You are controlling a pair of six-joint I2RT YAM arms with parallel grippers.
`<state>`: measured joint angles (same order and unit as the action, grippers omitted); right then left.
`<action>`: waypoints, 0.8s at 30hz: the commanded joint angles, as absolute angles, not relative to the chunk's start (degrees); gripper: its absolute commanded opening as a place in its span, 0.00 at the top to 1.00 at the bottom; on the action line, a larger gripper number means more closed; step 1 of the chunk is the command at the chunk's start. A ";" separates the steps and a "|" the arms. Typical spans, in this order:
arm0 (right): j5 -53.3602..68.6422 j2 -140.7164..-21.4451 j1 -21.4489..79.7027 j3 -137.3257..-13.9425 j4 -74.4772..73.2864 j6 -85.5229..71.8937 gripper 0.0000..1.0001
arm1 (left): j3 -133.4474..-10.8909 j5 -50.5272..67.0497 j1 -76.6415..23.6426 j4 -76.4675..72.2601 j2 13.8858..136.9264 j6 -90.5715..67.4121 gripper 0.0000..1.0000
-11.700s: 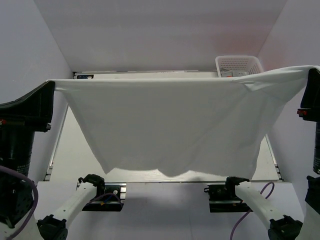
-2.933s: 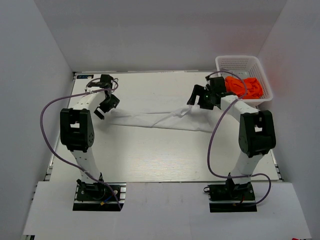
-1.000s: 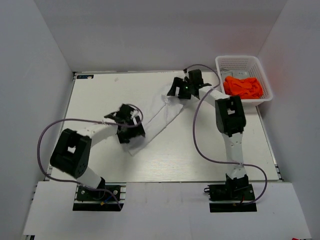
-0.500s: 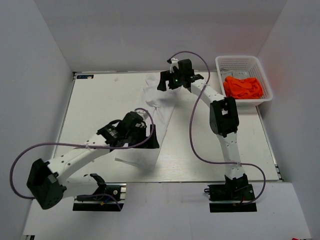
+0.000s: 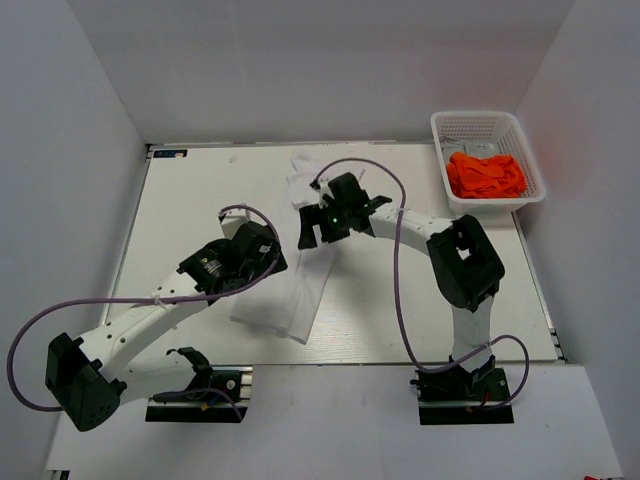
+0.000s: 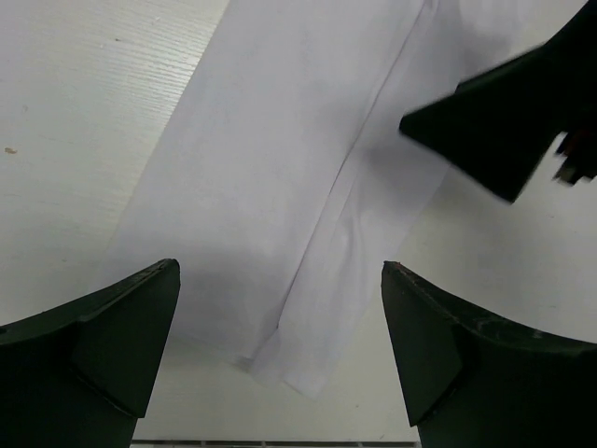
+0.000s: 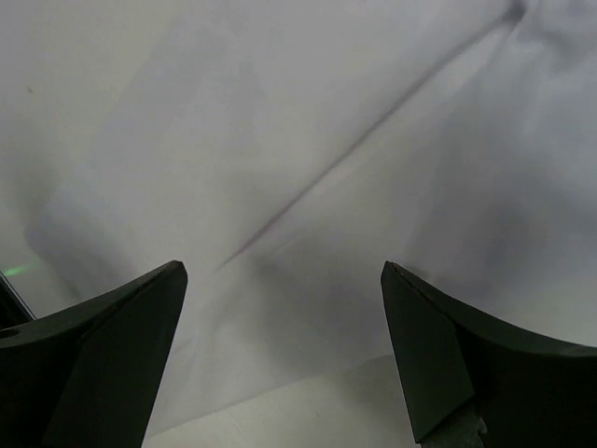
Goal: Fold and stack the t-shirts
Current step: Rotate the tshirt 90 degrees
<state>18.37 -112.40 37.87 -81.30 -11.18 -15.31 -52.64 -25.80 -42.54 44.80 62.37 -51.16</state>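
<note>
Presently, the white t-shirt (image 5: 296, 300) is seen laid flat on the surface (image 5: 180, 200) as a long narrow band, folded lengthwise; it runs from 12 o'clock, near the far edge, down toward 6 o'clock, short of the near edge. A lengthwise crease is shown in the left wrist view, where one layer is lapped over the other.

The left tool (image 5: 268, 262) is held above the band's near half, on its 9 o'clock side; its jaws are spread as wide as they go and nothing is gripped, the cloth lying loose beneath them. The right tool (image 5: 322, 228) is poised over the far half, its jaws likewise spread wide and empty; white cloth and some bare table are seen below it in its own view.

One tool is stationed over each half, it may be judged, so that the band can be taken at one end and doubled over crosswise; that fold is not yet made.

The orange t-shirt (image 5: 487, 175) is bunched in the basket (image 5: 478, 116) at 2 o'clock, well apart from both tools; it is presumably left there until the white one is finished, so that a base for the stack is ready.
</note>
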 commanded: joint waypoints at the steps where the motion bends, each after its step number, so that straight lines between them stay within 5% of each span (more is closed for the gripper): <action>1: 19.24 -113.11 37.62 -77.79 -8.09 -20.12 0.10 | -51.33 -27.69 -41.66 42.10 63.70 -52.38 0.01; 13: 11.95 -121.37 29.82 -77.52 -10.89 -25.14 0.10 | -50.27 -20.67 -38.24 37.71 68.91 -48.96 0.01; 24: 12.39 -113.84 24.70 -84.30 -14.15 -13.37 0.10 | -48.61 -9.06 -37.62 32.79 74.97 -42.63 0.01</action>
